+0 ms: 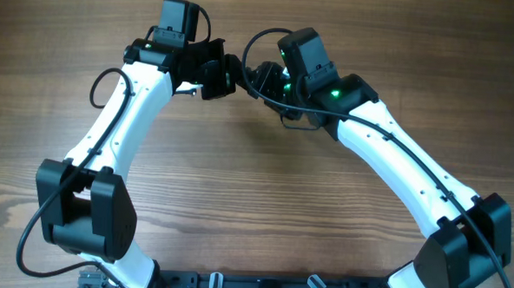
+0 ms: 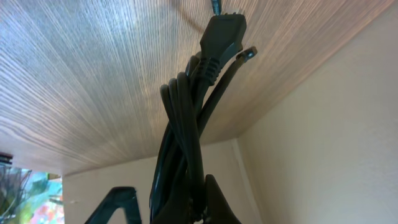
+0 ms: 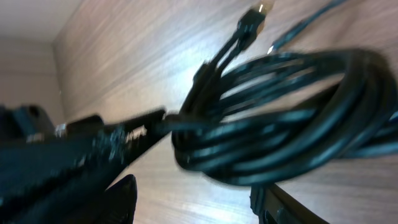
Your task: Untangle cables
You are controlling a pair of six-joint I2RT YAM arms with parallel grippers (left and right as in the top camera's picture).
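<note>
1. Over the far middle of the table [image 1: 264, 188], my left gripper [image 2: 166, 194] clamps the bundled black cables [image 2: 185, 124].
2. My right gripper [image 3: 194, 200]: coil ahead, blurred; cannot tell the grip.

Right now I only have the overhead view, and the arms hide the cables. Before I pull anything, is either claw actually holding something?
Observer: Yes. The left wrist view shows the left claw closed on a twisted black cable bundle.
Operator: And the right one?
Observer: The right claw is open. A blurred coil of black loops lies just beyond its fingers.
Operator: Any free ends?
Observer: A black plug and a thinner connector stick out past the bundle.
</note>
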